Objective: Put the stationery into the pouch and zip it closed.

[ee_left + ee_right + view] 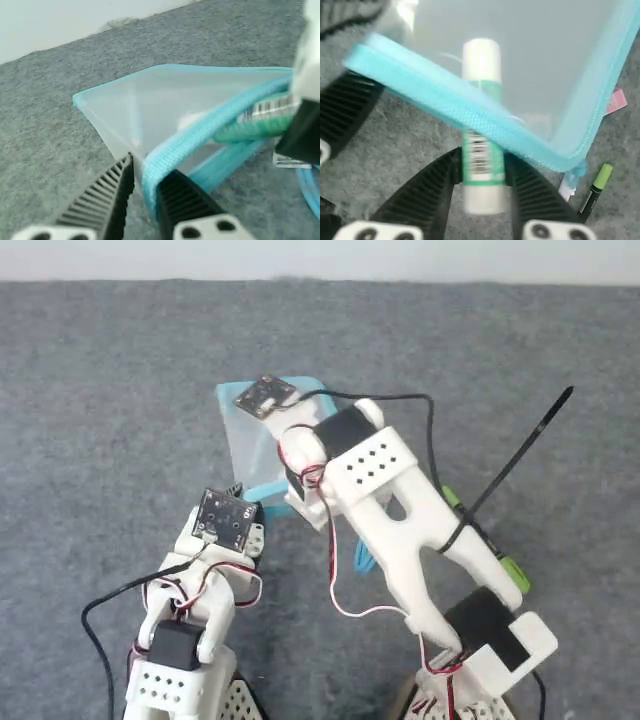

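Observation:
A clear pouch [245, 435] with a light blue zipper edge [200, 132] lies on the grey carpet. My left gripper [145, 172] is shut on that zipper edge at the pouch's mouth, holding it up. My right gripper [481, 155] is shut on a white and green glue stick [481, 65]. The stick's capped end is under the zipper edge [445, 100] and inside the pouch [545, 45]; its lower half is still outside between the fingers. In the left wrist view the glue stick [255, 125] enters the mouth from the side.
A green marker [488, 540] lies on the carpet beside the right arm, also visible as a green marker [597, 187] past the pouch's corner. A small pink item [616, 100] sits by the pouch's edge. Bare carpet lies to the left of the pouch and behind it.

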Robot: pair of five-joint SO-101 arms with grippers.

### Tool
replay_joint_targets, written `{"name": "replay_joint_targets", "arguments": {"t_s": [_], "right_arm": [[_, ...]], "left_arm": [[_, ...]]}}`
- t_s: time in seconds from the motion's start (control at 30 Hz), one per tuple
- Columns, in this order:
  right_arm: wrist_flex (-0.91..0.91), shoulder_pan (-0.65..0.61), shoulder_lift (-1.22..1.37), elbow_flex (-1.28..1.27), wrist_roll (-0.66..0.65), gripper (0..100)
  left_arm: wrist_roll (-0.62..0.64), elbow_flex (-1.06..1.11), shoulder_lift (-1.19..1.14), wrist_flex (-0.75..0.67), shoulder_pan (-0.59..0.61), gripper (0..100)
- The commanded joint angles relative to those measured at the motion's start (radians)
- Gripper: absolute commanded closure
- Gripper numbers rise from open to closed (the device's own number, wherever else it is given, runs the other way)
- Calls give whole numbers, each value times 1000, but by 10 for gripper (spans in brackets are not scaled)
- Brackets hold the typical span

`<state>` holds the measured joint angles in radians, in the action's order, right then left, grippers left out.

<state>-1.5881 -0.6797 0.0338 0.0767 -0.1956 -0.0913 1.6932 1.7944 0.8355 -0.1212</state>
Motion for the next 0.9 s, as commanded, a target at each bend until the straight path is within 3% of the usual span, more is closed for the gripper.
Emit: {"name": "replay_joint_targets", "arguments": {"t_s": [0.0, 0.33, 0.47, 0.7, 0.87], "right_arm": [[4, 22, -16, 94, 12, 778], [-134, 28, -232, 91, -54, 777], [-193, 91, -312, 89, -60, 778], [-185, 369, -372, -189, -265, 779], [-58, 657, -398, -431, -542, 779]], "left_arm": [[-15, -7, 9, 2, -31, 988], [-17, -7, 9, -18, 34, 988], [-17, -7, 9, -15, 38, 988], [-15, -7, 9, 12, 41, 988], [-15, -7, 9, 11, 41, 988]]}}
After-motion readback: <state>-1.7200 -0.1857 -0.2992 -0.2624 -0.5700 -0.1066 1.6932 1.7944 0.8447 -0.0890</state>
